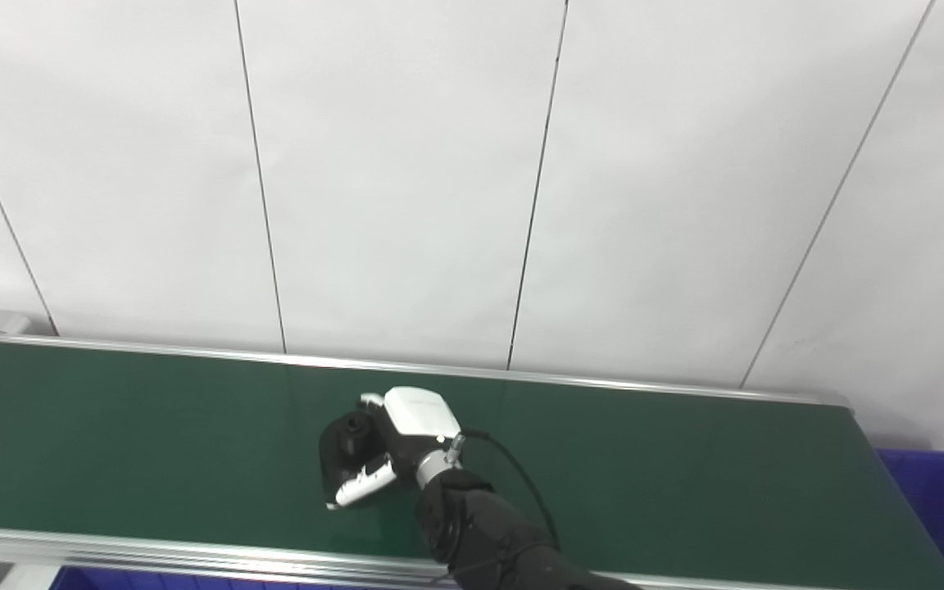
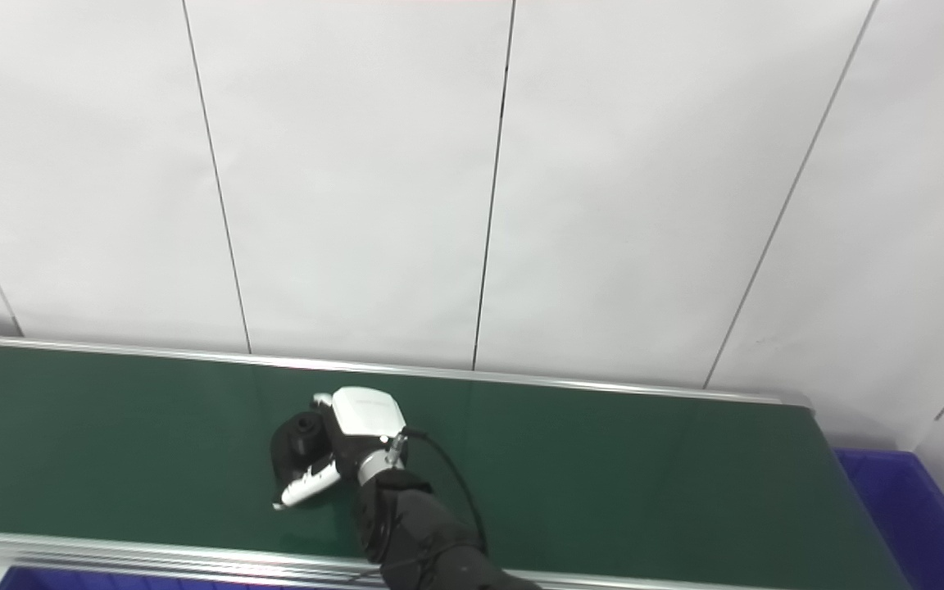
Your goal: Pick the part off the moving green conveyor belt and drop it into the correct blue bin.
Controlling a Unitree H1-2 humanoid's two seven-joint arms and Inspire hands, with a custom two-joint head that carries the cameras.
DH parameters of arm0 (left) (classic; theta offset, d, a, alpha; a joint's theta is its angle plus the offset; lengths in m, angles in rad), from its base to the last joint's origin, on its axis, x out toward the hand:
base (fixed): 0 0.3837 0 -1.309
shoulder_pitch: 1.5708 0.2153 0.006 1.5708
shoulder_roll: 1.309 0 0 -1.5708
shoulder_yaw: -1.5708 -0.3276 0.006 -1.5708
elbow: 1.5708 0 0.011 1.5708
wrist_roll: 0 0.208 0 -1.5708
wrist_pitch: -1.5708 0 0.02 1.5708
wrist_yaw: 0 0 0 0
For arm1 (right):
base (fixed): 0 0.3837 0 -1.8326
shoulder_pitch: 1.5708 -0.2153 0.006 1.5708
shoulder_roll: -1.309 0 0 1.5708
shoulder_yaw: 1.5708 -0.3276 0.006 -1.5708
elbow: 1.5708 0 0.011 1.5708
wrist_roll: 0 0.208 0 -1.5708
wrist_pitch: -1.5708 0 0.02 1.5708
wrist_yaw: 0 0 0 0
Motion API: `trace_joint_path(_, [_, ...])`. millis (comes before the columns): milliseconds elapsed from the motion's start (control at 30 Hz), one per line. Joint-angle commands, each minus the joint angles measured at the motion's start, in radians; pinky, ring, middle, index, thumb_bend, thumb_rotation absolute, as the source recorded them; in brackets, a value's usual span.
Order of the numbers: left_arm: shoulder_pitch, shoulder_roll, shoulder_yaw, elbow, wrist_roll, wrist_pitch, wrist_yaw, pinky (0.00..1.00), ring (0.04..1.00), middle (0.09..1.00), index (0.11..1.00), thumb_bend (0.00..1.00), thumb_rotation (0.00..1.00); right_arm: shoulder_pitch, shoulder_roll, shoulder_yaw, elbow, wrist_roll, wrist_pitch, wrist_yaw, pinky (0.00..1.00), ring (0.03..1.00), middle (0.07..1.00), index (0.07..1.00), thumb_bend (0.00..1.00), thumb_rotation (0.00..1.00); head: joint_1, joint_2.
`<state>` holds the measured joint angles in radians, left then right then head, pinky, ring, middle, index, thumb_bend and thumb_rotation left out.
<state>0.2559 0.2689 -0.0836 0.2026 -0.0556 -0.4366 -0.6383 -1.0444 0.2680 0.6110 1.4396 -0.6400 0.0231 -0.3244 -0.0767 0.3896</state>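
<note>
A black part [image 1: 347,447] with a round hole in its top lies on the green conveyor belt [image 1: 152,434], near the middle. My right hand [image 1: 394,442], white-backed on a black forearm, comes in from the bottom edge and reaches left onto the part. Its fingers curl around the part from the far side and the near side, but the hand is still open around it. The same part [image 2: 298,447] and right hand [image 2: 345,438] show in the right eye view. Whether the part is lifted off the belt cannot be told. My left hand is out of view.
A blue bin [image 1: 943,500] stands past the belt's right end. Another blue bin edge [image 1: 136,580] shows below the belt's near metal rail [image 1: 193,553]. A white panelled wall [image 1: 472,164] rises behind the far rail.
</note>
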Motion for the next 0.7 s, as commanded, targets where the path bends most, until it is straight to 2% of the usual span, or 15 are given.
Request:
trace_joint_path(0, [0.000,0.000,0.012,-0.024,-0.023,-0.033,-0.015,0.87,0.927,0.942,0.910,0.49,0.72,-0.038,0.021,0.024,-0.004,-0.027,0.042,0.011,0.63,0.703,0.730,0.728,1.00,0.39,0.001,0.000])
trace_joint_path(100, [0.004,-0.009,0.024,-0.029,-0.033,-0.033,-0.024,0.87,0.923,0.938,0.904,0.49,0.71,-0.034,0.024,0.049,0.001,-0.044,0.080,0.034,0.58,0.661,0.686,0.705,1.00,0.34,0.002,0.001])
trace_joint_path(167, [0.006,-0.012,0.031,-0.030,-0.035,-0.033,-0.029,0.86,0.919,0.936,0.903,0.49,0.72,-0.029,0.024,0.057,0.003,-0.049,0.099,0.037,0.58,0.674,0.690,0.704,1.00,0.30,0.001,0.000])
trace_joint_path(200, [0.006,-0.013,0.034,-0.030,-0.036,-0.033,-0.032,0.86,0.917,0.936,0.902,0.50,0.72,-0.026,0.022,0.055,0.003,-0.046,0.102,0.040,0.58,0.680,0.686,0.645,0.95,0.21,0.000,0.000])
trace_joint_path(233, [0.006,-0.014,0.039,-0.028,-0.041,-0.033,-0.039,0.86,0.918,0.938,0.904,0.50,0.71,-0.022,0.019,0.048,0.003,-0.039,0.097,0.039,0.56,0.664,0.671,0.565,0.74,0.16,-0.001,-0.001])
trace_joint_path(267, [0.006,-0.015,0.042,-0.028,-0.044,-0.033,-0.044,0.86,0.918,0.938,0.904,0.50,0.71,-0.019,0.016,0.044,0.003,-0.033,0.094,0.043,0.56,0.660,0.668,0.550,0.70,0.16,-0.002,0.000])
trace_joint_path(300, [0.006,-0.016,0.046,-0.027,-0.047,-0.033,-0.050,0.86,0.919,0.938,0.906,0.50,0.71,-0.017,0.014,0.044,0.004,-0.032,0.095,0.051,0.48,0.586,0.612,0.501,0.56,0.14,-0.003,0.000])
trace_joint_path(400, [0.006,-0.020,0.056,-0.029,-0.047,-0.033,-0.058,0.86,0.915,0.937,0.906,0.50,0.72,-0.019,0.009,0.081,0.011,-0.065,0.121,0.103,0.42,0.525,0.573,0.493,0.53,0.13,-0.006,0.000])
trace_joint_path(433, [0.006,-0.022,0.059,-0.029,-0.047,-0.033,-0.060,0.86,0.911,0.935,0.904,0.50,0.72,-0.019,0.008,0.092,0.013,-0.072,0.129,0.110,0.38,0.481,0.497,0.513,0.53,0.05,-0.006,0.000])
trace_joint_path(533, [0.003,-0.032,0.071,-0.026,-0.064,-0.033,-0.082,0.86,0.914,0.935,0.904,0.49,0.69,-0.012,0.003,0.105,0.013,-0.077,0.140,0.121,0.29,0.384,0.453,0.514,0.53,0.00,-0.008,0.001])
trace_joint_path(667, [0.004,-0.041,0.087,-0.034,-0.074,-0.033,-0.101,0.87,0.920,0.938,0.903,0.49,0.70,0.002,-0.004,0.109,0.013,-0.075,0.148,0.120,0.27,0.378,0.435,0.528,0.53,0.00,-0.008,0.001])
